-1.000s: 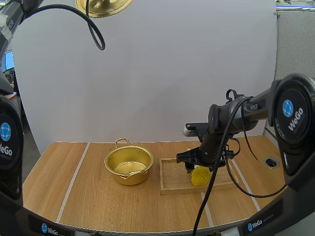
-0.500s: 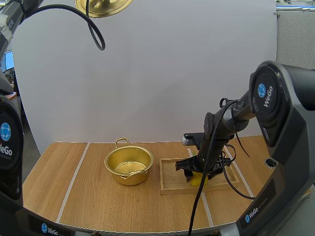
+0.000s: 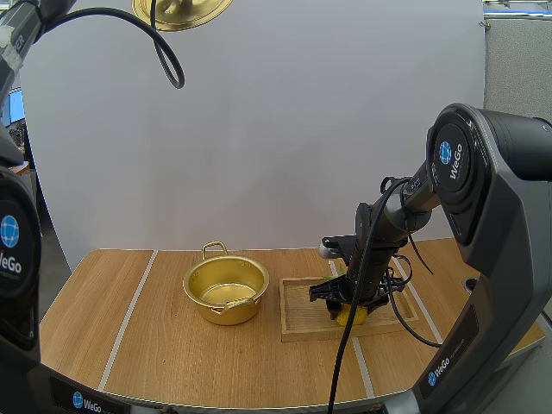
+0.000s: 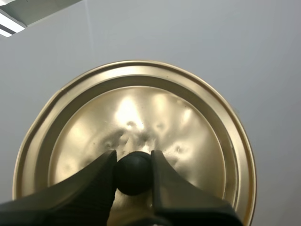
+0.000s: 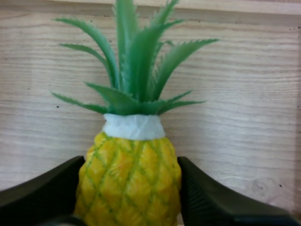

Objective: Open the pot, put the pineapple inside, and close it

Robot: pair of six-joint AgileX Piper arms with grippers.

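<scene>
Left hand [image 4: 134, 172]: clamped on the black knob [image 4: 134, 165] of the lid [image 4: 188, 117], one finger on each side of it.
Lid [image 3: 181, 10]: held high above the pot and well apart from it, its gold underside facing down.
Pot [image 3: 226, 289]: open and empty on the bench [image 3: 155, 362], upright, handles to front and back.
Tray [image 3: 302, 317]: flat on the bench, just to the right of the pot.
Pineapple [image 5: 129, 183]: lying around the middle of the tray, its green crown pointing away from the wrist.
Right hand [image 3: 348, 304]: down on the tray to the right of the pot, its fingers [image 5: 42, 197] pressed against both yellow flanks of the pineapple.
Change: a second ago the right hand hung above the pineapple with the arm stretched out higher; it has since dropped, and the fingers now bracket the fruit.
Meaning: opening looks done and the grasp looks made; what is left is to lift, carry left to the pot, release inside, then bring the lid back down.
</scene>
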